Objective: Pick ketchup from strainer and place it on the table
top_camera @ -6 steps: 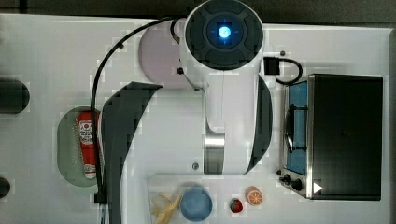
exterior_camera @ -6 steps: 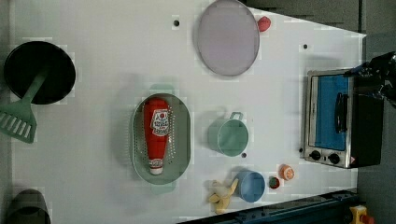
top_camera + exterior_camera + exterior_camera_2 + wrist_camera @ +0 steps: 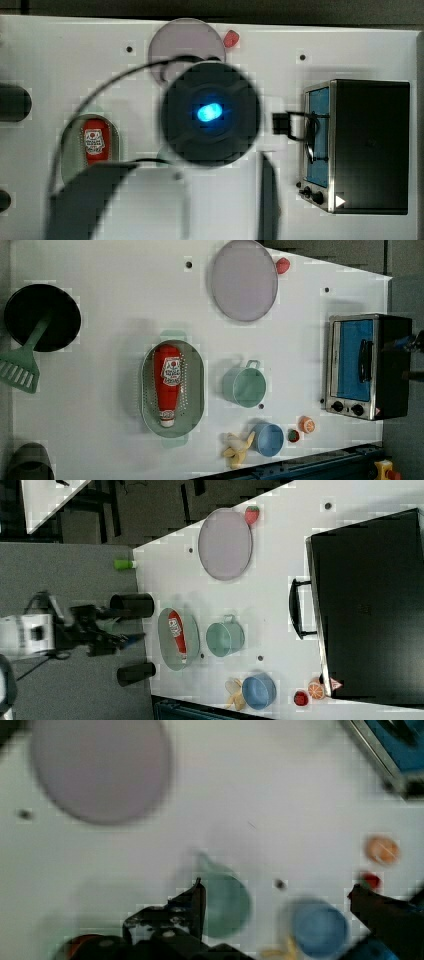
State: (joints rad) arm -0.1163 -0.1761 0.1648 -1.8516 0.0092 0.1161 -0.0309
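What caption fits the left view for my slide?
Ketchup lying in the green strainer on the white table, beside a teal cup.

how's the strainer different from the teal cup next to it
The strainer is a pale green oval basket with a perforated bottom; the teal cup is round, darker, with a solid look. The strainer is the larger. The strainer holds the ketchup lying on its side; the teal cup looks empty. Both sit open side up on the table.
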